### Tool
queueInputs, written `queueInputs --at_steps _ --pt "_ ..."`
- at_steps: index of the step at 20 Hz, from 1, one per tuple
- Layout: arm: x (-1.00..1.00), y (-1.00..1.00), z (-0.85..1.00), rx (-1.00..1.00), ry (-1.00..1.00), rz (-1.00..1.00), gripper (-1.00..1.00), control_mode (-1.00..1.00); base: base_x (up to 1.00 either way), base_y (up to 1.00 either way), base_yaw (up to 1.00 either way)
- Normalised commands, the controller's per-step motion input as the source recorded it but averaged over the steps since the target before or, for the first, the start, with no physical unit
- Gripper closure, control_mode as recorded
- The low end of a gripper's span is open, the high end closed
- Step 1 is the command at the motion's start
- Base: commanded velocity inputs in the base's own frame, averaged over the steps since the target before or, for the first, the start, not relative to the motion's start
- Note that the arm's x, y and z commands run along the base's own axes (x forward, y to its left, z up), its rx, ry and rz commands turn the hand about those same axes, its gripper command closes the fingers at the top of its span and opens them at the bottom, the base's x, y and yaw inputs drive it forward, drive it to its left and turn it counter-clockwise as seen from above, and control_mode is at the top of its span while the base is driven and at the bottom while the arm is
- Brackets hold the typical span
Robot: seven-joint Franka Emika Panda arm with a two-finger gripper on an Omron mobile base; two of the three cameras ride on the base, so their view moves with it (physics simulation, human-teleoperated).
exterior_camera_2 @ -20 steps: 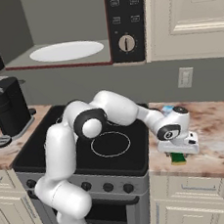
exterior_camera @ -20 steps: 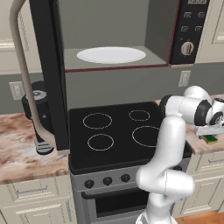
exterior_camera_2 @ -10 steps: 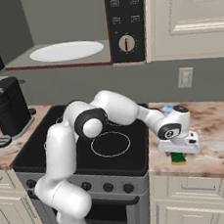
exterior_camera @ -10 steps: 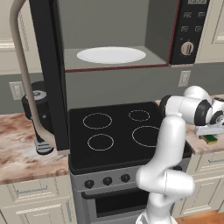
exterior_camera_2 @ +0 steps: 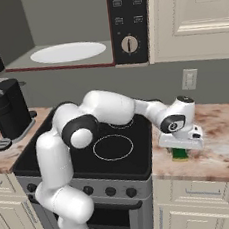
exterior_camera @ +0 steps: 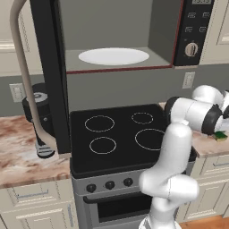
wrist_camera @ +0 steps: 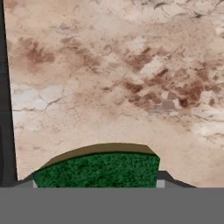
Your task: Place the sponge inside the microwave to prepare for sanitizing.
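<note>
Fingers: the gripper points straight down at the counter, jaws partly closed on either side of the sponge; in the hand view the two dark tips sit at the sponge's left and right ends, apparently touching it, so I judge it gripped, though a firm pinch can't be confirmed.
Sponge position: just above the marbled counter, right of the stove, green scrub face up, under the hand; in the left base view a sliver of it peeks out behind the wrist.
Step in hand: lifting the gripped sponge off the counter.
Doing it well: squeeze only as far as the foam needs, since it will compress and could twist if pinched off-centre; lift straight up until clear of the counter before swinging.
Route ahead: the microwave stands open, well above and to the left across the stove, white plate bare; its door hangs open on the left with the curved handle sticking out, so approach from the front and stay right of it.
Risk: the sponge catching on the cavity's lower lip on the way in.
Hidden: the fingertips, covered by the hand body in the right base view.
Also hidden: the near part of the sponge, lost behind the grey gripper body at the bottom of the hand view.
Hard to tell: exactly how far the sponge is lifted off the counter.
</note>
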Motion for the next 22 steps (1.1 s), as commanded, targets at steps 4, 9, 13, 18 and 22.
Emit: queueInputs --at_steps 4,9,13,18,22 --pt "-0.26 0.48 0.66 0.0 0.0 0.01 1.0 -1.0 0.0 0.0 0.0" --pt "-0.29 0.55 0.55 0.0 -0.02 0.11 1.0 -1.0 0.0 0.0 0.0" --pt "-0.18 0.58 0.5 0.0 -0.13 0.12 1.0 -1.0 0.0 0.0 0.0" --pt "-0.15 0.56 0.53 0.0 -0.13 0.14 1.0 -1.0 0.0 0.0 0.0" --pt "-0.12 0.53 0.54 0.0 -0.17 0.09 1.0 -1.0 0.0 0.0 0.0"
